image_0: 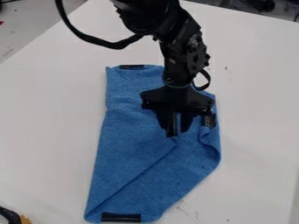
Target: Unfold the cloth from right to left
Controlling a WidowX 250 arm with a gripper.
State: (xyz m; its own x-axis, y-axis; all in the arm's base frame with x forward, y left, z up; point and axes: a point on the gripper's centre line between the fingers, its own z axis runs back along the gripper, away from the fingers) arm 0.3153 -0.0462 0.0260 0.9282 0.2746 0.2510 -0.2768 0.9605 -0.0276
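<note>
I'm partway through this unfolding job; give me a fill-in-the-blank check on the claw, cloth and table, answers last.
The claw is down at a cloth coloured ____. The tabletop beneath is ____. The arm enters from the picture's ____ edge. The strip on the cloth's end nearest the bottom edge is ____.

Missing words: blue; white; top; black.

Cam opp. arm (186, 46) looks down aslant on tbl (52, 131), fairly close.

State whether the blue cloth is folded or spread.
Partly folded: a diagonal edge runs across the blue cloth, with one layer lying over another.
</note>
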